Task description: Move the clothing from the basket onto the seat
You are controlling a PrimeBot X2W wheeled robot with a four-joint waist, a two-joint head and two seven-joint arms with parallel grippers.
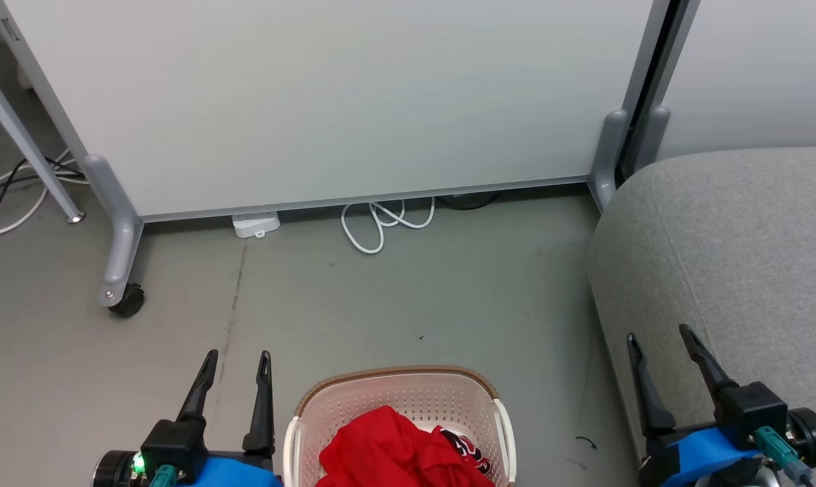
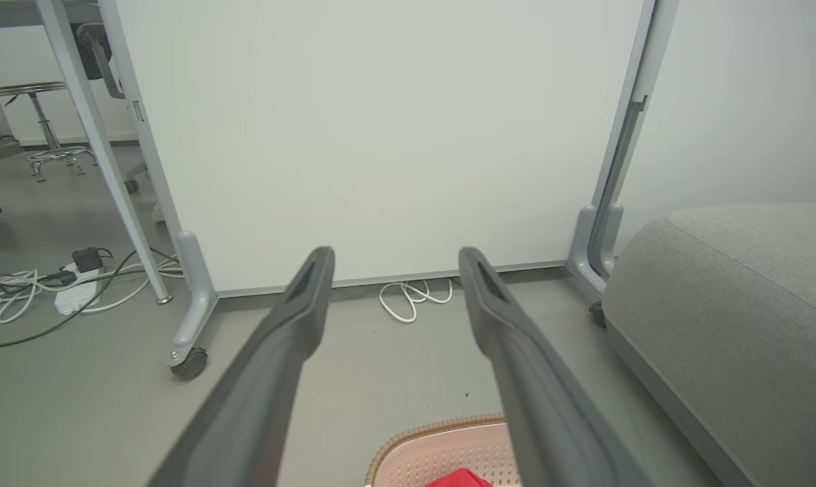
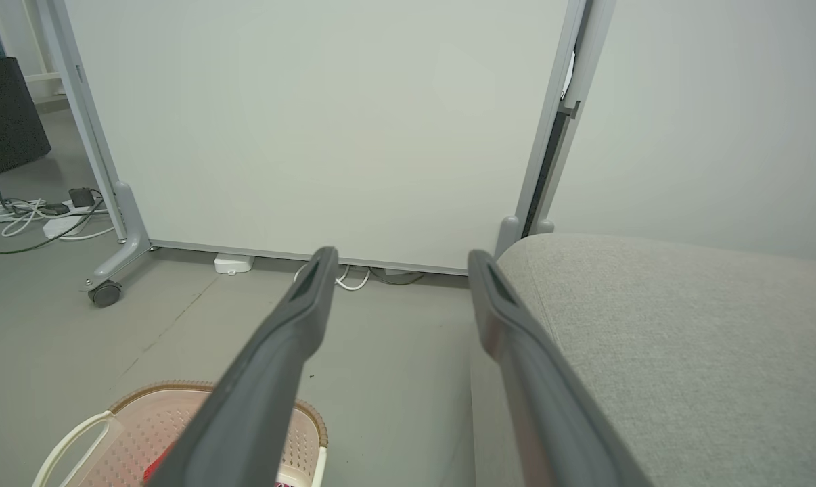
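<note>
Both jaws: seen spread wide and empty. The left jaws are just left of the basket [image 1: 394, 373], the right jaws are over the left edge of the seat [image 1: 739, 257], and nothing is touched by either.
Clothing [image 1: 388, 446]: a crumpled red heap is seen inside the basket, with a black-and-white lettered patch on its right side. How many pieces it holds cannot be told.
Basket: stood on the floor [image 1: 381, 304] between the two arms. Its far rim is in view and its near part is cut off by the bottom edge of the head view.
Seat: placed to the right of the basket, with a strip of floor between them. Its top is bare where it can be seen.
Step in hand: judged to be the first reach into the basket, with none of the clothing moved yet.
Choice of arm: the shorter reach is offered by the left jaws and the shorter carry by the right jaws, so the left is probably better suited.
Grasp: the heap is best approached from above at its highest fold. A thick bunch should be pinched rather than a thin edge, and the rim should be kept clear.
Lift: the cloth should be raised until its hanging end clears the rim, or the basket may be dragged or tipped.
Risk: a second piece may be snagged and dropped on the floor.
</note>
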